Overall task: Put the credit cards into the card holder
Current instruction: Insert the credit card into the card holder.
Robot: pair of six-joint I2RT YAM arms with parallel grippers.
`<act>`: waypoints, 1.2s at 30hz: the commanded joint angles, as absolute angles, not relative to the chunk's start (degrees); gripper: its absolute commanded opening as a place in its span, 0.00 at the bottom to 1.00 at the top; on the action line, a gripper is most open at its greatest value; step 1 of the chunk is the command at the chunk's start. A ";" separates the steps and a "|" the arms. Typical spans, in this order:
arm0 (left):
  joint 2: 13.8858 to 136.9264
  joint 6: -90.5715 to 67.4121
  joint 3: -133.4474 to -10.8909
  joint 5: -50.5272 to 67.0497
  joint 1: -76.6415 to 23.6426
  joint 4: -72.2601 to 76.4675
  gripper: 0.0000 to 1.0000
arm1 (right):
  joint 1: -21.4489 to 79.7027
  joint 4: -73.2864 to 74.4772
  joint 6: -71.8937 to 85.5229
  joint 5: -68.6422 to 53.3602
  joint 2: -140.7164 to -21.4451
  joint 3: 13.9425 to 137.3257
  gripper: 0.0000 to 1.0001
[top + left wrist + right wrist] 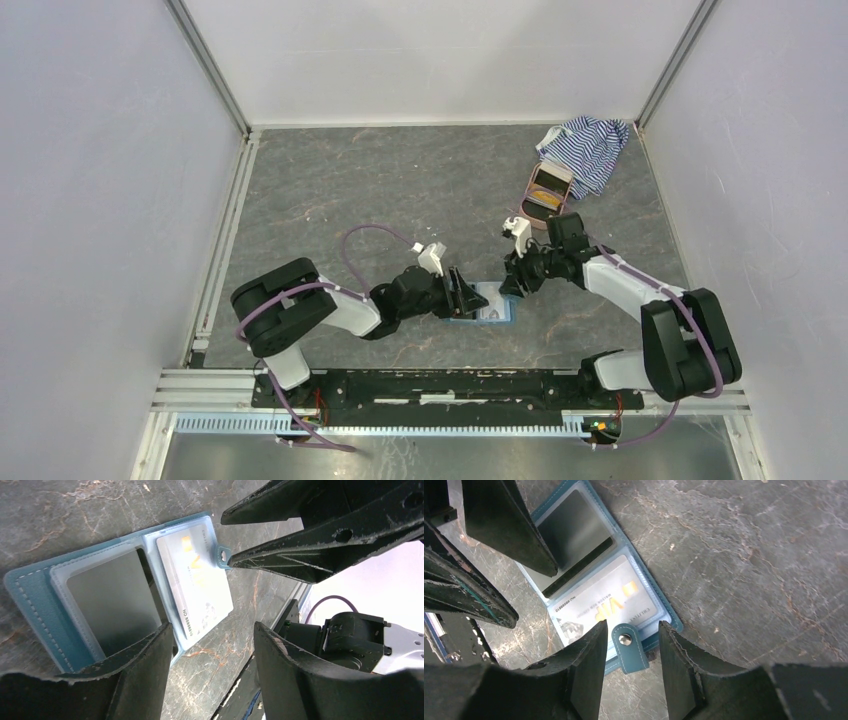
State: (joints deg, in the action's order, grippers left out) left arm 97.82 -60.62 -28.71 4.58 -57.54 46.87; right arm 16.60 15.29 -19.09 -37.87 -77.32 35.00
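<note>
The teal card holder (490, 306) lies open on the table between both grippers. In the left wrist view a dark grey credit card (112, 600) sits in one clear pocket. A pale card with gold VIP lettering (197, 587) lies in the other half. My left gripper (212, 635) is open with bare table between its fingers; one finger (145, 665) is at the holder's edge. My right gripper (633, 627) is open astride the snap tab (628, 647), with a gap on both sides.
A pink oval case (547, 190) lies open at the back right, next to a blue-white striped cloth (585, 150). White walls close the table on three sides. A metal rail (450, 385) runs along the near edge.
</note>
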 commanded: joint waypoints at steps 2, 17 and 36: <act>98.38 -60.16 -32.69 3.44 -58.52 44.86 0.64 | 13.69 13.46 -16.82 -45.49 -77.57 34.99 0.48; 101.03 -57.60 -37.46 2.13 -59.40 36.30 0.61 | 10.80 11.69 -13.19 -50.74 -82.41 34.54 0.46; 102.66 -57.54 -37.74 2.47 -59.41 35.96 0.60 | 10.22 11.73 -12.01 -55.06 -86.07 34.80 0.47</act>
State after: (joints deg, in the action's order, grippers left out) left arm 101.54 -60.34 -36.73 3.31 -59.02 36.36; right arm 10.37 13.28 -13.06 -50.59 -84.86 34.85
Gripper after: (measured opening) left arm 0.606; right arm 0.469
